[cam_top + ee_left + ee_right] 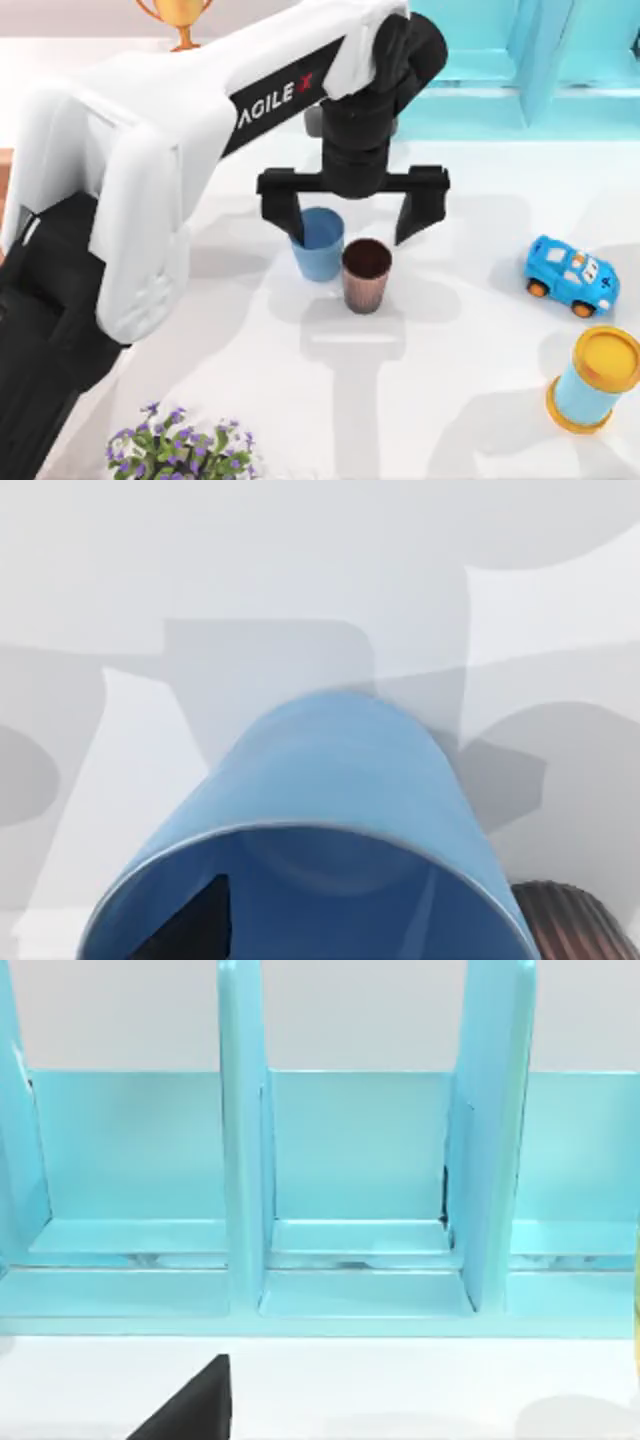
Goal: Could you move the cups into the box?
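Left pincer spread wide over the blue cup

Nearest the bottom edge of the top view sits one clump of purple flowers, and at the right one blue cylinder with a yellow lid. Farther in lies one blue toy car. At the middle of the white tabletop stand two cups, upright and just beside each other: the light blue cup and, to its right, the dark brown ribbed cup. The left pincer hangs above them with its fingers wide apart, holding nothing; one finger dips at the blue cup's left rim, the other stands apart to the right of the brown cup. The left wrist view looks into the blue cup, with the brown cup at its side. At the far edge stand one golden trophy and one turquoise shelf unit, which the right wrist view faces
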Available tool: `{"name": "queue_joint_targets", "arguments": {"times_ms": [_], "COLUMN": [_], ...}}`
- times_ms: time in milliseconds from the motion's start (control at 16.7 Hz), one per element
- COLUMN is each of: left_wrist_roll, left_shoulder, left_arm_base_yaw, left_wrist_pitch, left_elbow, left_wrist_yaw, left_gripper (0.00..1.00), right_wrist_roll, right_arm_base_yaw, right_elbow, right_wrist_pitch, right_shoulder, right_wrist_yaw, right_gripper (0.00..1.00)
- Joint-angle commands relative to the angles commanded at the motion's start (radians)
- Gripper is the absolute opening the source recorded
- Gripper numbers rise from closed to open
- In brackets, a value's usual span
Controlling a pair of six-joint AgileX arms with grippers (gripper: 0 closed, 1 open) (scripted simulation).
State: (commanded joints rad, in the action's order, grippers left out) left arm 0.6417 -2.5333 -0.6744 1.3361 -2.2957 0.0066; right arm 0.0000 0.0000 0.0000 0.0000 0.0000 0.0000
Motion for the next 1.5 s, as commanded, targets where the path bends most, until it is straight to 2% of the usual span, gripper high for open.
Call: {"name": "queue_joint_targets", "arguments": {"times_ms": [180, 480, 1260, 1500], "left_wrist_roll": [0.000, 0.001, 0.001, 0.001], "left_shoulder": [0.018, 0.020, 0.020, 0.020], "left_arm_base_yaw": [-0.001, -0.001, -0.001, -0.001], "left_wrist_pitch": [-0.079, -0.089, -0.089, -0.089], "left_elbow": [0.096, 0.107, 0.107, 0.107], "left_wrist_yaw": [0.000, 0.000, 0.000, 0.000], "left_gripper": [1.00, 1.00, 0.02, 0.00], "right_wrist_roll": [0.000, 0.000, 0.000, 0.000], "right_arm_base_yaw": [0.000, 0.000, 0.000, 0.000], "right_elbow": [0.000, 0.000, 0.000, 0.000], "right_wrist_pitch": [0.000, 0.000, 0.000, 0.000], "right_shoulder": [0.000, 0.000, 0.000, 0.000], "right_wrist_yaw": [0.000, 0.000, 0.000, 0.000], "right_gripper": [1.00, 1.00, 1.00, 1.00]}}
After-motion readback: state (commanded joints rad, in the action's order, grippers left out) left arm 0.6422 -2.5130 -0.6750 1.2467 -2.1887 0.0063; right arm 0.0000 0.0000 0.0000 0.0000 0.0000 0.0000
